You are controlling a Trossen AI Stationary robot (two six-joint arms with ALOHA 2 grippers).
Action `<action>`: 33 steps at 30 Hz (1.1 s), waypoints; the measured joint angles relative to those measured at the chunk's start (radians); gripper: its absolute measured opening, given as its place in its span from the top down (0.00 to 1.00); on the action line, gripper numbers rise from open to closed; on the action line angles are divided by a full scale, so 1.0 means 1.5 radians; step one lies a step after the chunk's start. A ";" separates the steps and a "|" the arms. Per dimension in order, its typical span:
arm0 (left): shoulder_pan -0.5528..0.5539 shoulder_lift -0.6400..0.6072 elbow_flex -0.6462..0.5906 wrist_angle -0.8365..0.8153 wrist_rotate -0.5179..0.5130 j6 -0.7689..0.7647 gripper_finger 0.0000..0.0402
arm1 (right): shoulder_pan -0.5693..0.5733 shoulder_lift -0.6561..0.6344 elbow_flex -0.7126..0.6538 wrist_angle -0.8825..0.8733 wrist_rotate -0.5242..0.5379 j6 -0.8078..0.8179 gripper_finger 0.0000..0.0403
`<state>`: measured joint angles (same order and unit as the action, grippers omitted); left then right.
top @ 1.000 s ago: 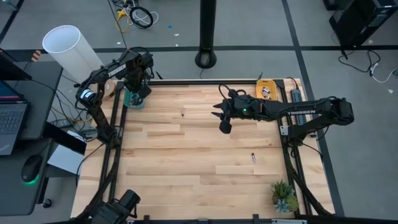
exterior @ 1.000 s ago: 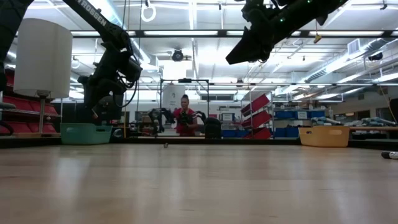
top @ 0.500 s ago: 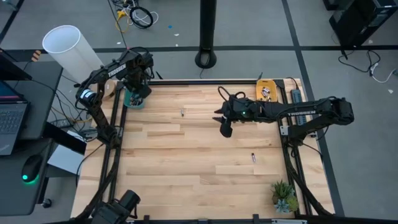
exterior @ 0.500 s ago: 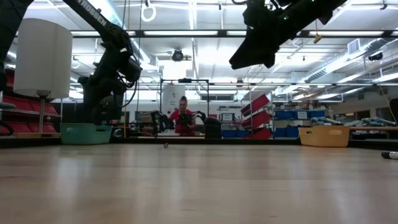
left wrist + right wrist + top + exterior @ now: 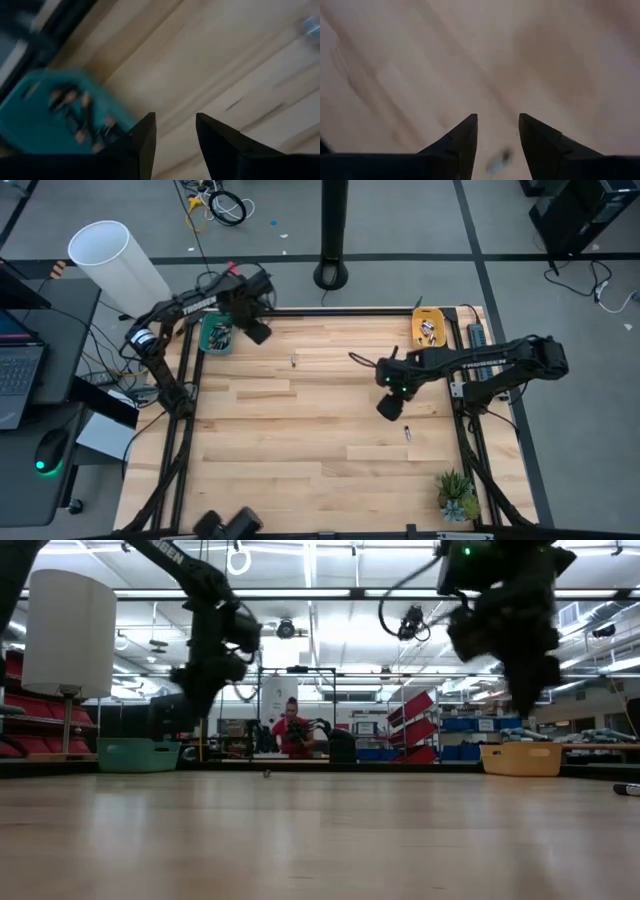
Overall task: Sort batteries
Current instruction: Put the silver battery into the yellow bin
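The left gripper (image 5: 258, 332) has left the teal tray (image 5: 216, 335), over which it hung a second ago, and now hovers just beside it above the table (image 5: 300, 450), near the back edge. In the left wrist view its fingers (image 5: 145, 140) stand apart with nothing between them, and several small batteries (image 5: 80, 107) lie in the tray. I judge that a cell was just released there, so one drop looks finished.

The right gripper (image 5: 388, 408) has also moved: it was higher up toward the middle of the table, and now it hangs lower, close to a single battery (image 5: 408, 433) that lies alone on the wood on the right side. In the right wrist view the fingers (image 5: 462, 137) are parted and empty, and a small dark blur, probably that cell, shows between and beyond them.

Another loose battery (image 5: 293, 362) rests near the back of the table, between the two arms. The orange tray (image 5: 429, 328) at the right back corner already holds a few cells. It seems that two loose cells remain, and the right arm is about to take the nearer one.
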<state>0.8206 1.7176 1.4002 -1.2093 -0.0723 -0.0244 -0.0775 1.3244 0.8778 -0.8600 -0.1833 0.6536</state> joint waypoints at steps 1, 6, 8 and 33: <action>-0.016 0.000 0.000 0.021 0.000 -0.006 0.62 | 0.002 0.004 0.000 -0.026 -0.023 0.024 0.62; -0.087 0.000 0.000 0.116 0.022 -0.025 0.62 | 0.024 0.038 -0.001 -0.123 -0.100 0.151 0.62; -0.110 0.000 0.000 0.144 0.042 -0.025 0.62 | 0.044 0.055 -0.001 -0.129 -0.115 0.177 0.62; -0.182 -0.004 0.000 0.159 0.021 -0.005 0.62 | 0.213 0.017 -0.198 0.113 -0.011 0.477 0.62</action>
<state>0.5476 1.7119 1.4002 -0.9707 -0.0406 -0.0325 0.2424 1.3505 0.5808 -0.6899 -0.2006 1.3687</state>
